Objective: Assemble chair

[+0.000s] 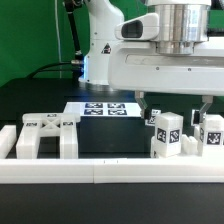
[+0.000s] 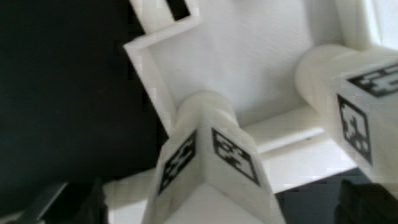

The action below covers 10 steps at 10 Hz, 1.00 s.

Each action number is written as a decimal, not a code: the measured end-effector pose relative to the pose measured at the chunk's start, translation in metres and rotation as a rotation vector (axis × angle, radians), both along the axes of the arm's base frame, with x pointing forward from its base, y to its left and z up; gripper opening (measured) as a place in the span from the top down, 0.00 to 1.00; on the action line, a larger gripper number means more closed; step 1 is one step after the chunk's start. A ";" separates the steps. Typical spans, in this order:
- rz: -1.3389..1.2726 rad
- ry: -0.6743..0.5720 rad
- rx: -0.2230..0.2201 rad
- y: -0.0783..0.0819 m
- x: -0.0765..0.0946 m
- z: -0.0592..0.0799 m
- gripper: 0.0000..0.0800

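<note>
Robot arm over a part-built chair: the gripper (image 1: 176,110) hangs with its jaws wide apart and nothing clamped between them. Its fingers (image 1: 146,106) stand either side of the chair pieces (image 1: 166,140) at the exterior view's four o'clock. The wrist view shows a tagged post (image 2: 217,150) standing on the flat seat slab (image 2: 231,70), with a second post just beside it. A loose legged frame (image 1: 45,135) waits at eight o'clock, well apart from them, and the marker board (image 1: 105,108) lies between, near the centre. The border rail (image 1: 100,172) runs along six o'clock. The matte white plastic looks stiff, light and not slippery. The frame is probably best pinched across the flat sides of one leg, where the jaws can close squarely.
</note>
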<state>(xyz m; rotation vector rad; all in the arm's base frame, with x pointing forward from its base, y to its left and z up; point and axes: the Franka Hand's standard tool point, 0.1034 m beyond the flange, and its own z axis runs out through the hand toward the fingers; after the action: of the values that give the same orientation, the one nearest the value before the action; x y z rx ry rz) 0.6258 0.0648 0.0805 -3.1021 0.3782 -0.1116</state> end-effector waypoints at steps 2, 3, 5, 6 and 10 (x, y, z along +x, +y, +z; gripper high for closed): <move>0.197 -0.006 -0.018 -0.001 0.001 -0.002 0.19; 0.278 -0.005 -0.024 -0.003 0.001 -0.002 0.19; 0.393 -0.005 -0.034 -0.004 0.001 -0.002 0.19; 0.439 -0.006 -0.037 -0.005 0.001 -0.002 0.19; 0.510 -0.005 -0.044 -0.006 0.002 -0.002 0.51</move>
<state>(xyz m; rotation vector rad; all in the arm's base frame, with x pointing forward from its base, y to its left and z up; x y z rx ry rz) 0.6275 0.0592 0.0788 -3.1214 -0.4225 -0.1196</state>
